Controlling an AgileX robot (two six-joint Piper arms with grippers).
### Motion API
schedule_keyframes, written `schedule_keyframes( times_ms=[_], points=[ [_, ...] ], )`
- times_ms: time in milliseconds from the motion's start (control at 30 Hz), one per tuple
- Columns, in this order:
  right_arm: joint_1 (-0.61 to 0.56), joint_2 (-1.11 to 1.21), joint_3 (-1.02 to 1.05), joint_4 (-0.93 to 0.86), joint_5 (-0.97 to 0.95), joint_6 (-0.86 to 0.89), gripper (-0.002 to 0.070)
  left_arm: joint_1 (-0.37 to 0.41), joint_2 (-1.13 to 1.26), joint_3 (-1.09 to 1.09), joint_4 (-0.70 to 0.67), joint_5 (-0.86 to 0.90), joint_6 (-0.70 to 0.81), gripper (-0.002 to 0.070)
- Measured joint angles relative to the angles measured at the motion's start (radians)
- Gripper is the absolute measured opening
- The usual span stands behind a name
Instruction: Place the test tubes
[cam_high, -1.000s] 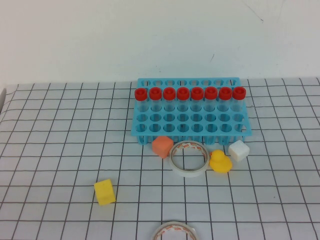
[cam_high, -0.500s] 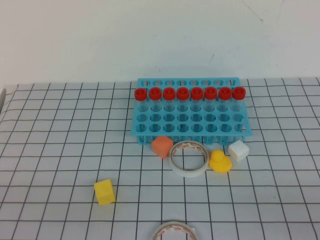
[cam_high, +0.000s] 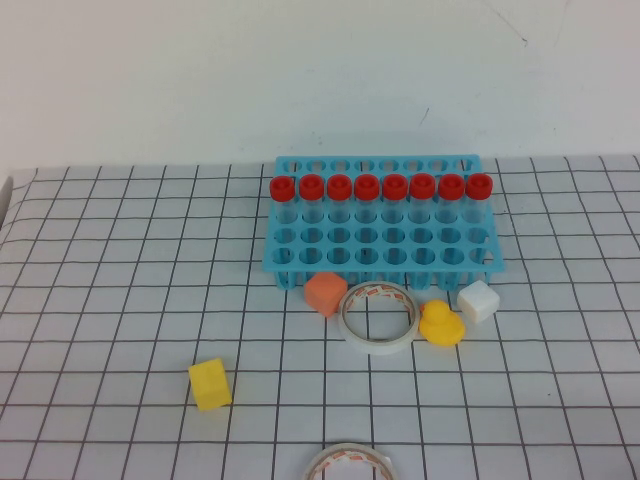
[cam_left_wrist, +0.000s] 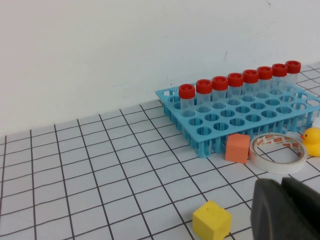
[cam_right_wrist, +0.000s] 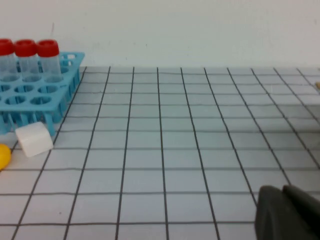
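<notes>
Nothing's moved in the last sec: eight test tubes (cam_high: 367, 190) stand in the rack (cam_high: 290, 270), 12 o'clock from the tape roll (cam_high: 377, 344) — left gripper (cam_left_wrist: 284, 200) & right gripper (cam_right_wrist: 286, 205) well clear, fingers closed, empty — task prob. done.

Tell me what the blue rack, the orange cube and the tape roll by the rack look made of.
Blue rack: moulded hard plastic, slightly glossy, with uniform round holes. Orange cube: likely foam or sponge, matte with softened edges. Tape roll: off-white tape wound on a printed core, probably card.
</notes>
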Motion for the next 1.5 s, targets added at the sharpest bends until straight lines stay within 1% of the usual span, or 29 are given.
schedule_keyframes(
  times_ms=[200, 367, 533, 1367, 1433, 1500],
  points=[
    [0.001, -0.037, 0.013, -0.058, 0.033, 0.101, -0.0001, 0.0, 0.0, 0.0, 0.0, 0.0, 0.0, -0.0001],
    [0.069, -0.051, 0.013, -0.056, 0.13, 0.136, -0.0001, 0.0, 0.0, 0.0, 0.0, 0.0, 0.0, -0.0001],
    [0.079, -0.051, 0.011, -0.054, 0.144, 0.179, -0.0001, 0.0, 0.0, 0.0, 0.0, 0.0, -0.003, -0.0001],
    [0.079, -0.051, 0.008, -0.054, 0.162, 0.185, -0.0001, 0.0, 0.0, 0.0, 0.0, 0.0, -0.003, -0.0001],
    [0.079, -0.051, 0.008, -0.054, 0.162, 0.185, -0.0001, 0.0, 0.0, 0.004, -0.029, 0.0, -0.003, -0.0001],
    [0.079, -0.051, 0.008, -0.052, 0.162, 0.185, -0.0001, 0.002, -0.002, 0.013, -0.095, 0.026, 0.033, -0.0001]
  ],
)
